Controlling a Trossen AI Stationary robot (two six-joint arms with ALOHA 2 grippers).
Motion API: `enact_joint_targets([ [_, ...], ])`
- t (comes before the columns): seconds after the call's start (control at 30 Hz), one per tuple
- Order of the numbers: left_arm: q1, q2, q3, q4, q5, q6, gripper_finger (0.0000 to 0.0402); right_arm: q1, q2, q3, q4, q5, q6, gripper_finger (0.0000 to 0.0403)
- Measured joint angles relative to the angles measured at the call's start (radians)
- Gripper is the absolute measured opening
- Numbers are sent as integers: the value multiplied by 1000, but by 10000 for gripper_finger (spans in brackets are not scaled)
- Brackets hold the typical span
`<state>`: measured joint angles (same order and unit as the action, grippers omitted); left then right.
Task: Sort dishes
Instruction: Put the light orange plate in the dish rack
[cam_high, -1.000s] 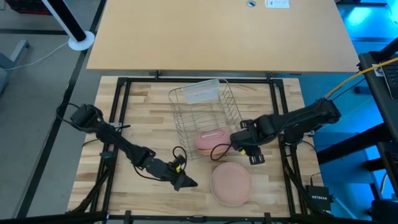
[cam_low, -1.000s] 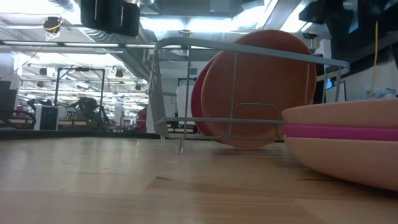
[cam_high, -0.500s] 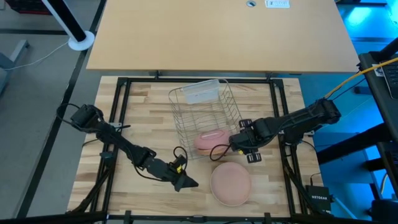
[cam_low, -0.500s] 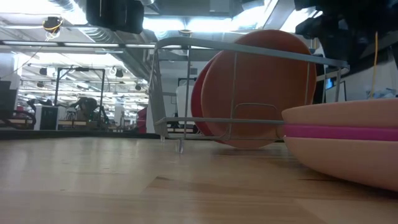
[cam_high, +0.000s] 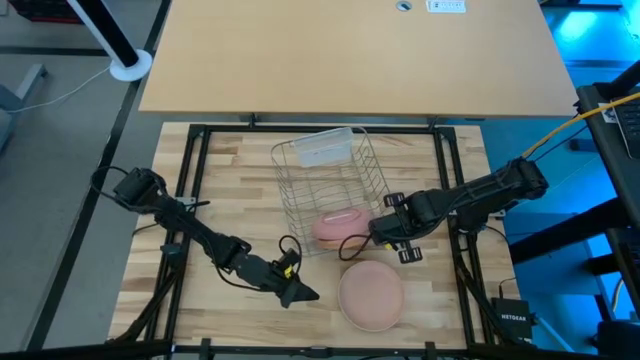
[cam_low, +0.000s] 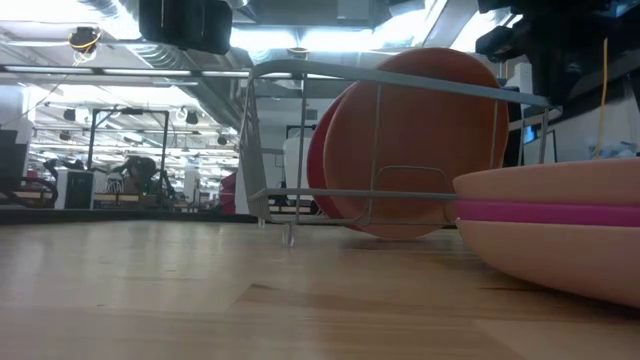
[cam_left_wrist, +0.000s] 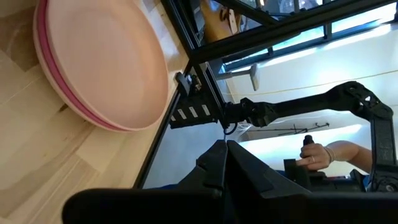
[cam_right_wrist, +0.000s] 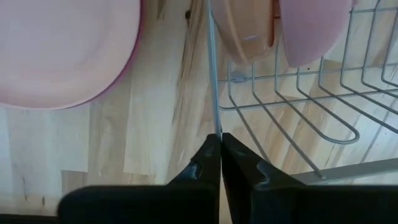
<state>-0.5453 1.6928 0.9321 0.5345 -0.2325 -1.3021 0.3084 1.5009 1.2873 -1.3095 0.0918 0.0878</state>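
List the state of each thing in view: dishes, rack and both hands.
Wire rack: upright on the table, holding plates at its near end.
Plates in rack: standing on edge, leaning.
Stack of plates: flat on the table, in front of the rack.
Right hand: shut on a wire of the rack.
Left hand: shut, empty, left of the stack.

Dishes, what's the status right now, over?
Right gripper shut on rack wire. Left gripper shut, empty, parked. Plates in rack; stack waiting. Nothing blocking.

Light wood-plank surface (cam_high: 240, 190), black-framed. Wire rack (cam_high: 325, 185) stands at centre (two plates upright at its near end). Stack of plates (cam_high: 371, 295) lies flat near the front edge, right of centre.
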Motion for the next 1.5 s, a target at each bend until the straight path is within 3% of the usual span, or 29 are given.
enact_joint_targets([
  [0.13,0,0,0,0,0,22,1,0,0,0,-19,15,-22,12],
  [0.37,3,0,0,0,0,27,1,-11,2,-1,-151,163,-46,4],
  [0.73,20,0,0,-2,-1,29,1,-94,2,-1,-169,166,-39,11],
  [0.97,29,0,0,-56,-3,-27,3,-93,1,-1,-191,78,-18,11],
  [1.13,26,23,1,-120,44,-131,51,-93,0,-1,-222,35,19,12],
  [1.3,26,80,1,-77,54,-221,115,-93,0,-1,-250,-7,66,12],
  [1.5,27,172,63,-75,54,-289,136,-93,0,-1,-262,-17,128,12],
])
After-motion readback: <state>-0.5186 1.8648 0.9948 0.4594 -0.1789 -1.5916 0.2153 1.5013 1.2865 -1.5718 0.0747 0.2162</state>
